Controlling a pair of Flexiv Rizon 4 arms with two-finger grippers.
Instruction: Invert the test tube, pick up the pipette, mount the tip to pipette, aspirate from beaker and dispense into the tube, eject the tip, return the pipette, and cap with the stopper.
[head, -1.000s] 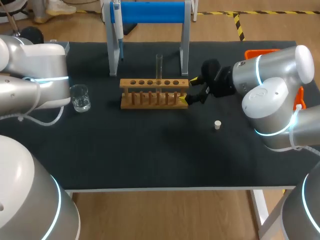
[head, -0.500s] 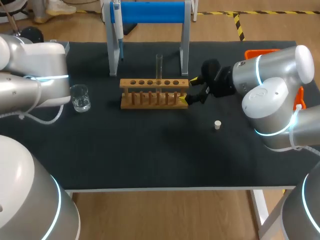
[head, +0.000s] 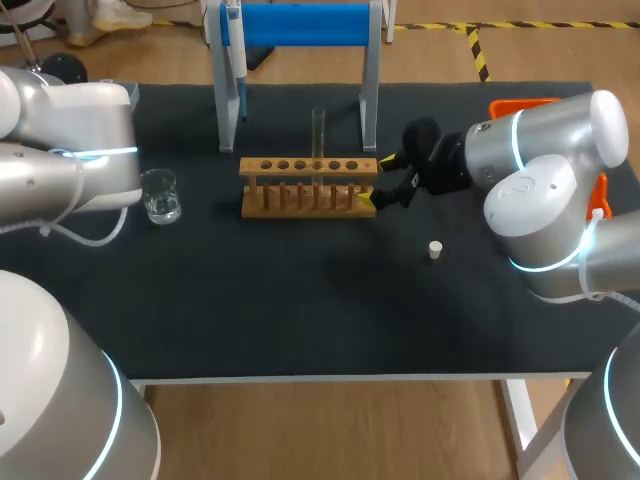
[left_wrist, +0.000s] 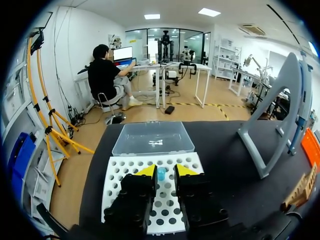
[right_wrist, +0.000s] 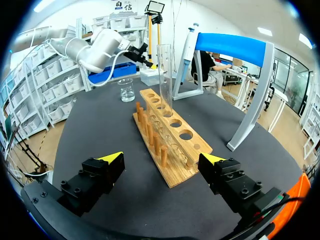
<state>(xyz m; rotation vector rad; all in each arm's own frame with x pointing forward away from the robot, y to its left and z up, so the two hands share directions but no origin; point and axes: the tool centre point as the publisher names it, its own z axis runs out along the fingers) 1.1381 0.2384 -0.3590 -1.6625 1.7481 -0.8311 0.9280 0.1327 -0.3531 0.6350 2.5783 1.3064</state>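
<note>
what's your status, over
Left gripper closed on a blue tip over tip rack. Right gripper open at end of wooden rack, test tube upright in it. Pipette on stand. Nothing blocking.

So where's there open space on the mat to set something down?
Bare: the wide front strip of mat between rack and near edge, except the stopper; also between beaker and rack. Crowded: behind the rack at the stand, and around the right gripper.

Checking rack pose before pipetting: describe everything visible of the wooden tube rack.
The wooden rack has a top bar with a row of holes, a peg row and a flat base. It stands level on the black mat, a clear test tube upright in one hole. The right gripper sits at its end, jaws open.
</note>
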